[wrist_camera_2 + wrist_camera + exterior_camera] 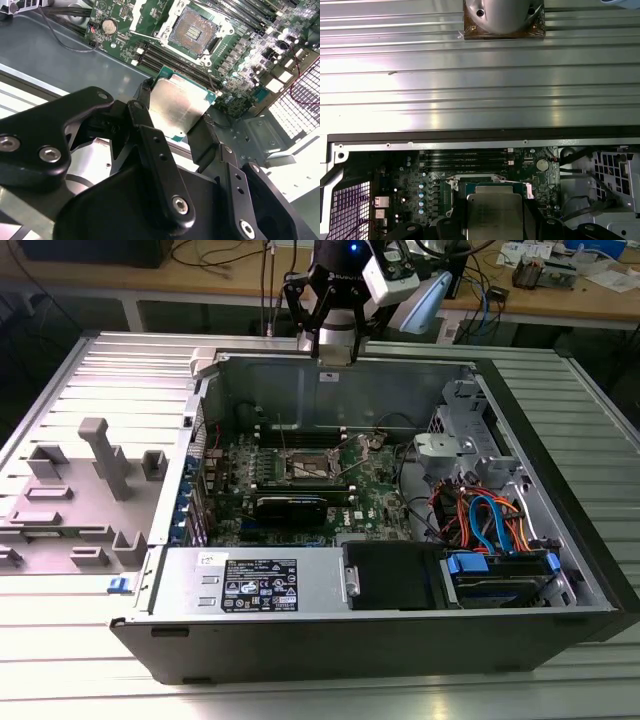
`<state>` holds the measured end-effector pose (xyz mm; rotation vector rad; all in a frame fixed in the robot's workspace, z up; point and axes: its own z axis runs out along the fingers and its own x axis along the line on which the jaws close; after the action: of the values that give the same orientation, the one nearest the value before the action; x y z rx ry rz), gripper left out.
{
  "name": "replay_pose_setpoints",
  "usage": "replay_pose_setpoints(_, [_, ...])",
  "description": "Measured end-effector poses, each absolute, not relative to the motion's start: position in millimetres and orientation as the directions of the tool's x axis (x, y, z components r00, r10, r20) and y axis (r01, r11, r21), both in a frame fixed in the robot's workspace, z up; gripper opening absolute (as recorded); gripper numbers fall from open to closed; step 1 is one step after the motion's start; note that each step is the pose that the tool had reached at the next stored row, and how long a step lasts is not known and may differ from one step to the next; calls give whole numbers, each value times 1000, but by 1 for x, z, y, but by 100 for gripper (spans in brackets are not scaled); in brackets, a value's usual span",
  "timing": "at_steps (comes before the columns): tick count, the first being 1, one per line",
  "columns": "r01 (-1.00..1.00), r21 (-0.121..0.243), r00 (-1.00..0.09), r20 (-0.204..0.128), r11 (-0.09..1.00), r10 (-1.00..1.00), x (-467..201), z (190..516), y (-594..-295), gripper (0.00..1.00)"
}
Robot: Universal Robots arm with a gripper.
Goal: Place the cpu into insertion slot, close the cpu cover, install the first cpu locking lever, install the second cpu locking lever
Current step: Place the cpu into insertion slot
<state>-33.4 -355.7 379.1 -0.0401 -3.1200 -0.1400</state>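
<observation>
My gripper hangs above the far wall of the open computer case, shut on the cpu. The chip is a flat square with a dull silver top, pinched by two opposite edges between my black fingers. It also shows between the fingers in the first wrist view. The insertion slot lies on the green motherboard below and ahead of the chip. Its dark centre is bare inside a metal rim. I cannot tell the cpu cover and the locking levers apart from that rim.
Long black memory slots flank the socket. A black card lies just in front of it. A power supply and a drive bay with coloured cables fill the case's near side. A grey fixture stands at the exterior view's left.
</observation>
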Motion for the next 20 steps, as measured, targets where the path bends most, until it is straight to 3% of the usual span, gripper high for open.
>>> replay_pose_setpoints(20, [26,89,-1000,19,996,25,-33,379,-360,54])
